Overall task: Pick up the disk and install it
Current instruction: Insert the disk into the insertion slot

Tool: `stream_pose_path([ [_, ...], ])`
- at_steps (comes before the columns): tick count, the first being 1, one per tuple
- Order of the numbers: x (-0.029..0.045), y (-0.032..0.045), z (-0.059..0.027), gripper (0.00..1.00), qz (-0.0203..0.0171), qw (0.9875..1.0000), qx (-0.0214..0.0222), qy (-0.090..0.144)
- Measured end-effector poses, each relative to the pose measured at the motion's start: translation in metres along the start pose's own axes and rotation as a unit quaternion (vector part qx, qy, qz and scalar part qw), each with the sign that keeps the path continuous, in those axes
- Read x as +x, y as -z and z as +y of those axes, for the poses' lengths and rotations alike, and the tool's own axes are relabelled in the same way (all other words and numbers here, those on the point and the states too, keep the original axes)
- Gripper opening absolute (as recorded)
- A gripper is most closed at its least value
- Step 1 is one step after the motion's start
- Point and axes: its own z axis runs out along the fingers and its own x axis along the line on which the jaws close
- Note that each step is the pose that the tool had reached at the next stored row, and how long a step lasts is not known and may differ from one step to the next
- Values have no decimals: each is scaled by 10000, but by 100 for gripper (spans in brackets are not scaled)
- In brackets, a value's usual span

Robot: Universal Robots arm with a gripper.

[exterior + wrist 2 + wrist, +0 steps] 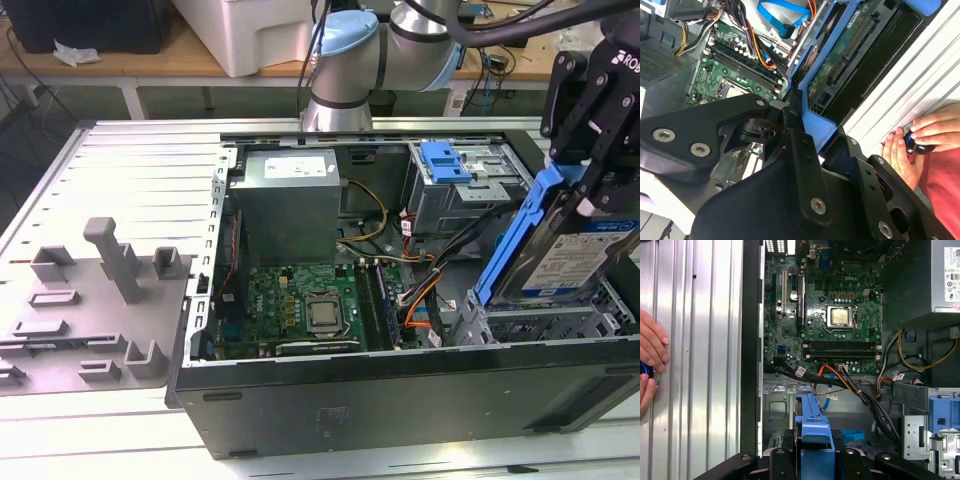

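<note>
In the exterior view the disk (572, 258), a silver drive with a white-and-blue label in a blue caddy, hangs tilted over the drive cage (535, 322) at the case's right end. My gripper (582, 188) is shut on the caddy's upper end. The second wrist view looks along the black fingers (792, 135) to the caddy's blue edge (815, 126) and the green circuit board on the disk's underside (845, 50). In the first wrist view the caddy (813, 426) juts out between the fingers above the open bay.
The open computer case holds a motherboard (300, 310), a grey power supply box (290, 200), cable bundles (430, 285) and a bare blue bracket (445, 160) on the upper bay. A grey fixture plate (100, 290) lies at the exterior view's left. A person's hands (650, 352) rest on the ribbed table beside the case.
</note>
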Motion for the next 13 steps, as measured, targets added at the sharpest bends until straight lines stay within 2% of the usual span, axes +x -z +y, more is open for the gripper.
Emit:
stream_pose_path([
  [13, 1, -47, -2, 37, 0, 10000, 0, 0],
])
